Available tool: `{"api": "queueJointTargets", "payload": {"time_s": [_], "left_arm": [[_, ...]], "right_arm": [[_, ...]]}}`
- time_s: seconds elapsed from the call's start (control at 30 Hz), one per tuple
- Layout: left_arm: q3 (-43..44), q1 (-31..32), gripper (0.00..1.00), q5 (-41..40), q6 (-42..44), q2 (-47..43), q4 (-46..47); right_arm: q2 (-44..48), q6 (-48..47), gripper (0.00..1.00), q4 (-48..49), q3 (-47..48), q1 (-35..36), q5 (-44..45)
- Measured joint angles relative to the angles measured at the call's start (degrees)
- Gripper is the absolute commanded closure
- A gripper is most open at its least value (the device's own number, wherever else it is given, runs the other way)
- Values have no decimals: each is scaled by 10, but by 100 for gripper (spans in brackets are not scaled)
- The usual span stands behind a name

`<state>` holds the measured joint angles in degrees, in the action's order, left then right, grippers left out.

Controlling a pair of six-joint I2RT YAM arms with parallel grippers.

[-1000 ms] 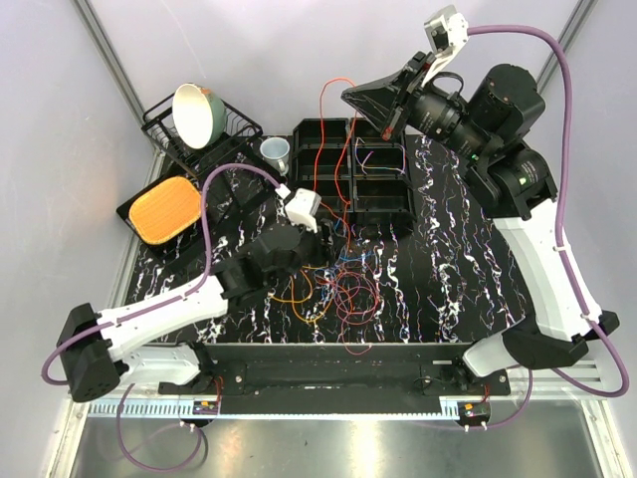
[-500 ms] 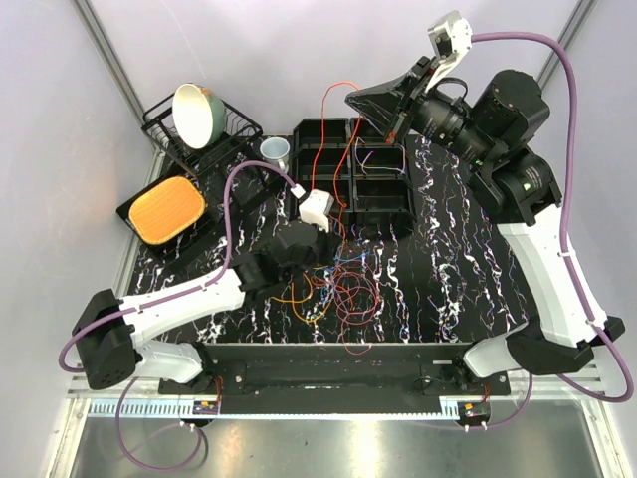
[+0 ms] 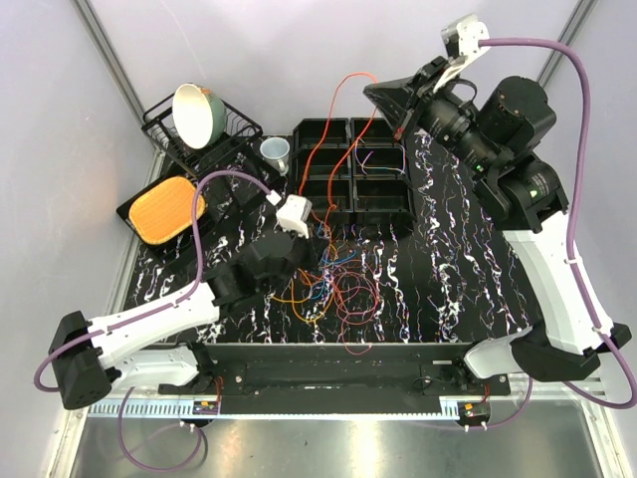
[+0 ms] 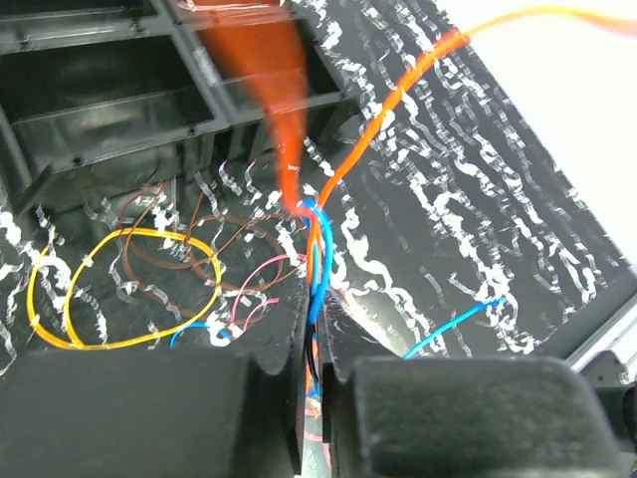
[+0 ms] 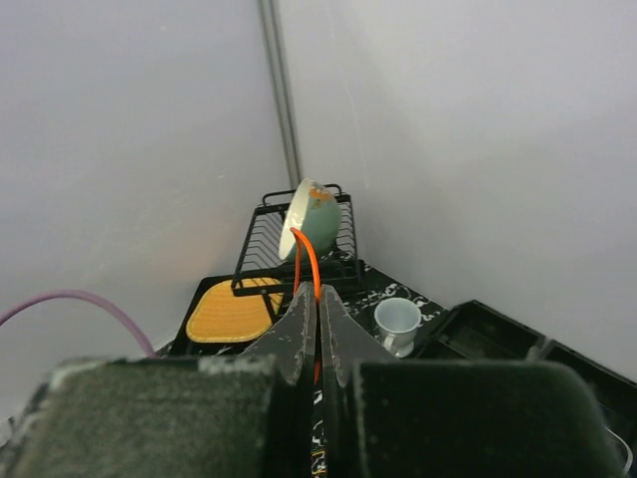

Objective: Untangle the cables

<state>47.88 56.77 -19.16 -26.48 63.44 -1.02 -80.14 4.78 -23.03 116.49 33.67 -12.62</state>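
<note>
Both jaws pinch cables (image 4: 315, 261); orange strand (image 4: 284, 110) blurred in left wrist view.

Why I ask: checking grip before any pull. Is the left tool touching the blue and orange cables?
Touching. The left wrist view shows the blue cable and orange cable pinched in the slit between the shut fingers of the left tool.

The bench (image 3: 468, 269) is black, veined white like marble, smooth with a slight sheen. The cables (image 4: 315, 264) look plastic-sheathed, slick and bright. The bins (image 3: 383, 194) are matt black plastic, and the rack (image 3: 235, 125) is black coated wire. The bowl (image 3: 194, 112) is glossy glazed ware, the cup (image 3: 276, 151) smooth and white. The mat (image 3: 164, 209) looks finely textured. The jaws are grainy matt black.
</note>
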Motion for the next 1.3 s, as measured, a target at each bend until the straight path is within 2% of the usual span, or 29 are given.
{"api": "queueJointTargets", "payload": {"time_s": [0.13, 0.3, 0.63, 0.73, 0.8, 0.83, 1.03, 1.1, 1.3], "left_arm": [[-49, 0, 83, -13, -9, -16, -2], [-109, 0, 100, -22, -28, -15, -13], [-117, 0, 100, -38, -41, 10, -23], [-109, 0, 92, -67, -53, 39, -38], [-97, 0, 80, -89, -63, 71, -57], [-90, 0, 77, -99, -68, 89, -70], [-62, -27, 72, -142, -118, 187, -154], [-62, -41, 69, -145, -129, 196, -178], [-62, -57, 71, -151, -142, 195, -195]], "right_arm": [[-7, -13, 100, -18, 28, 0, 52], [-10, -21, 100, -26, 56, 0, 83], [-11, -22, 100, -34, 57, 0, 92], [-12, -23, 100, -34, 61, 0, 102], [-17, -25, 100, -35, 72, 0, 110], [-19, -28, 100, -36, 80, 0, 116], [-32, -53, 100, -43, 140, 0, 154], [-36, -66, 100, -43, 166, 0, 169], [-40, -111, 100, -42, 234, 0, 217]]}}
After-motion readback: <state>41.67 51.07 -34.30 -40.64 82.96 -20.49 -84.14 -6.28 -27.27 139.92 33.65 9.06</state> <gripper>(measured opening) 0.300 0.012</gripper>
